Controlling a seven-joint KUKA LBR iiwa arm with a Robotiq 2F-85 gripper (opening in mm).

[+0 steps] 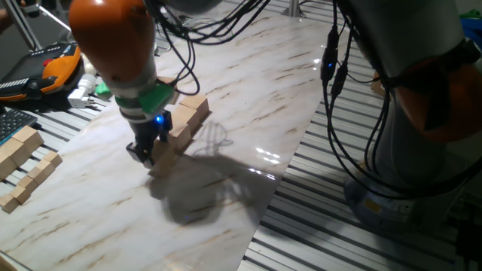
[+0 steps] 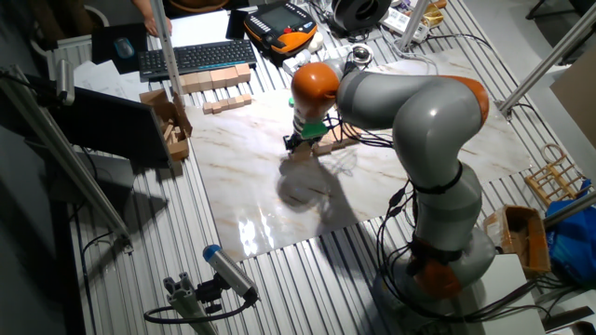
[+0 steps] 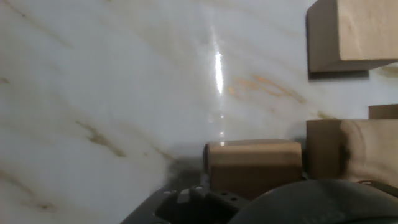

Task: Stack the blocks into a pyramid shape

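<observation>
Several plain light-tan wooden cubes (image 1: 188, 117) are seen in one fixed view lined on the white marble counter (image 1: 248, 90) as a base row, the gripper (image 1: 148, 153) low at its near end; the other fixed view shows the same; in the hand view one cube (image 3: 254, 167) sits at the gripper, whose jaw state cannot be told.

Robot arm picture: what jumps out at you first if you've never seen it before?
The big grey and orange robot arm bends over the white marble tabletop. Its dark fingers reach down to a short row of plain light-tan wooden cubes near the middle of the slab. In the hand view, one such cube sits right in front of the hand; whether it is gripped can't be told.
</observation>
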